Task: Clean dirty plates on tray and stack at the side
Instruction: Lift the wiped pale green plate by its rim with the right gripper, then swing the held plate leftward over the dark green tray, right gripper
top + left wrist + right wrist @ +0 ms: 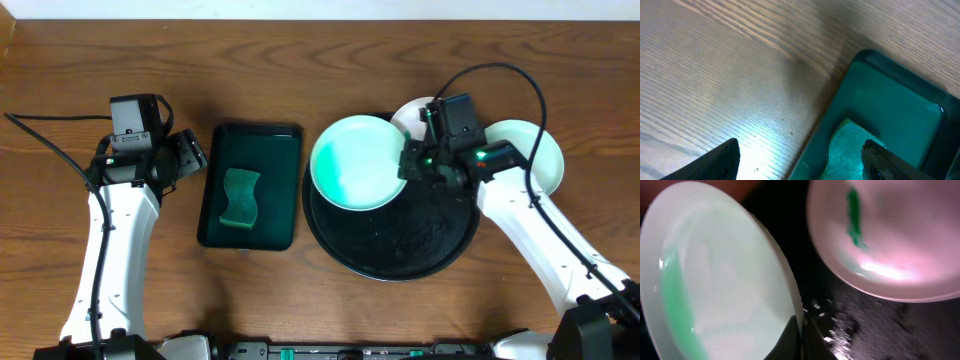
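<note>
1. The left gripper (190,157) is held high beside the green tray (250,225), with its jaws spread and empty. The sponge (240,197) lies close by, probably for wiping.
2. One plate (355,162) is pinched at its right rim by the jaws of the right gripper (410,160). It is held over the left rear of the tray (390,255), with its face left exposed.
3. The right arm is extended from the near right corner across the tray's right side.
4. A second plate (412,112) is seen at the tray's far rim. A third plate (535,150) rests on the desk (560,60), where stacking is presumably intended.

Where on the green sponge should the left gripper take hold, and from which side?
Across the narrow waist of the sponge, from straight above: it lies flat in the green tray, whose walls block a sideways approach. The left gripper is open.
</note>
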Motion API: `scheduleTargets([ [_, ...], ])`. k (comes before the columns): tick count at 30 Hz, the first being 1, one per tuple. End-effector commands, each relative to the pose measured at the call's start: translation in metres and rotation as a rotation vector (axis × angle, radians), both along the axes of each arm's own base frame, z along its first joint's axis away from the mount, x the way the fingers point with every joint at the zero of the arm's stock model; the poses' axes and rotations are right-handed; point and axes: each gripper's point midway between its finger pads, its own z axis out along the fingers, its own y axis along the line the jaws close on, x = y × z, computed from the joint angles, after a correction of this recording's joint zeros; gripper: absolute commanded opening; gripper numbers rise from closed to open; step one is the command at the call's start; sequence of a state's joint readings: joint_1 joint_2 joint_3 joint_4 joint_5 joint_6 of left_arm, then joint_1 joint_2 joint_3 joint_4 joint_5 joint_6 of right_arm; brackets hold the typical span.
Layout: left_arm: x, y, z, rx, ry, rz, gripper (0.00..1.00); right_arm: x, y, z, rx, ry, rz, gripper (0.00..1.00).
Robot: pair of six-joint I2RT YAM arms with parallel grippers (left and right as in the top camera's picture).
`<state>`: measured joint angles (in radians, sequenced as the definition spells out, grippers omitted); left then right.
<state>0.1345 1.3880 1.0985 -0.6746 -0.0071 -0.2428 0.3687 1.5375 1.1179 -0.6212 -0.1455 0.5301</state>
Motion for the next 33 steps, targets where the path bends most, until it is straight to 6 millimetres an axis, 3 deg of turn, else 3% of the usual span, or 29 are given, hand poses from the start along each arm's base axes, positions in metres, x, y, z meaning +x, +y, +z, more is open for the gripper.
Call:
scheduleTargets([
  [1, 0.000, 0.003, 0.001, 0.008, 0.002, 0.013, 0.78, 0.007, 0.023, 0.018, 0.044, -0.055, -0.026, 0.01],
  [9, 0.000, 0.003, 0.001, 0.008, 0.001, 0.013, 0.78, 0.014, 0.084, 0.017, 0.035, -0.184, 0.034, 0.01],
  [16, 0.000, 0.003, 0.001, 0.008, 0.002, 0.013, 0.78, 0.016, 0.118, 0.005, -0.044, -0.299, 0.048, 0.01],
  [22, 0.000, 0.003, 0.001, 0.008, 0.001, 0.013, 0.78, 0.019, 0.135, 0.020, -0.092, -0.427, 0.078, 0.01],
  [33, 0.000, 0.003, 0.001, 0.008, 0.001, 0.013, 0.78, 0.024, 0.142, 0.044, -0.177, -0.589, 0.060, 0.01],
])
